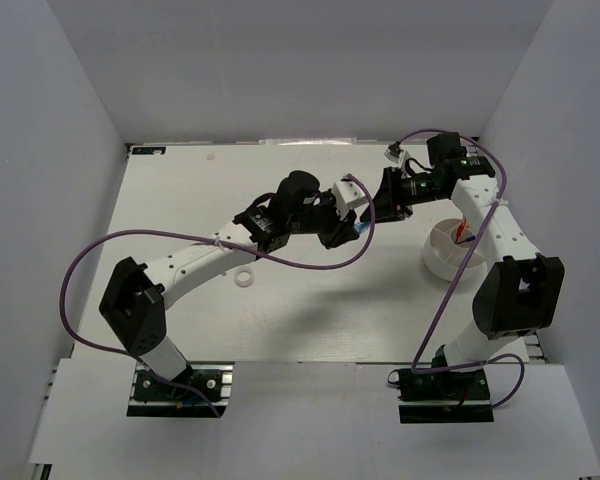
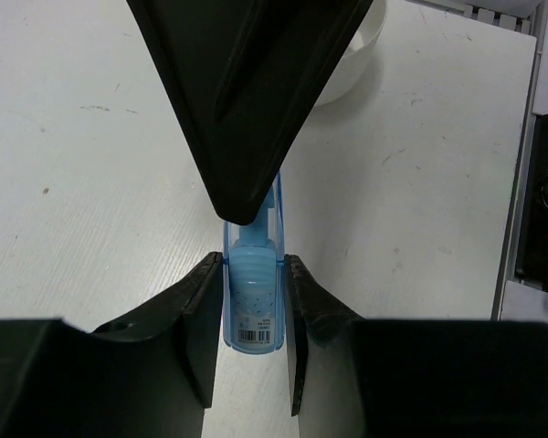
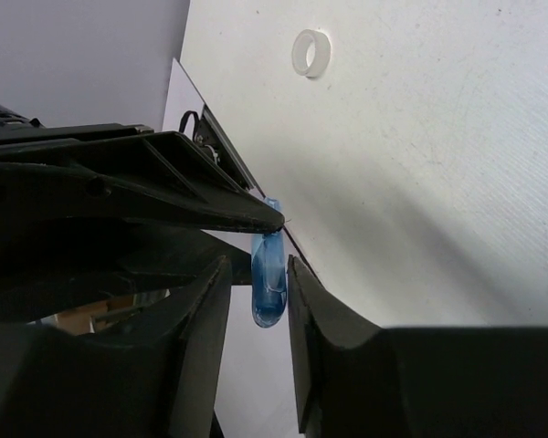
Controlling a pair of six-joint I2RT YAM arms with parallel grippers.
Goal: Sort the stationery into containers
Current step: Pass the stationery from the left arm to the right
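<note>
The small light-blue piece (image 1: 363, 228) hangs in the air between both grippers above the table's middle. My left gripper (image 1: 355, 233) is shut on it; in the left wrist view both fingers (image 2: 301, 292) press its sides (image 2: 253, 306). My right gripper (image 1: 376, 214) faces it from the right, open. In the right wrist view the piece (image 3: 268, 278) sits between the spread fingers of my right gripper (image 3: 256, 274), with a gap on the left side. The round white bowl (image 1: 432, 262) stands at the right, under the right arm, with something red inside (image 1: 461, 234). The white tape ring (image 1: 244, 278) lies on the table.
The tape ring also shows in the right wrist view (image 3: 311, 52). The bowl's rim shows at the top of the left wrist view (image 2: 358, 66). Purple cables loop beside both arms. White walls close the table in on three sides.
</note>
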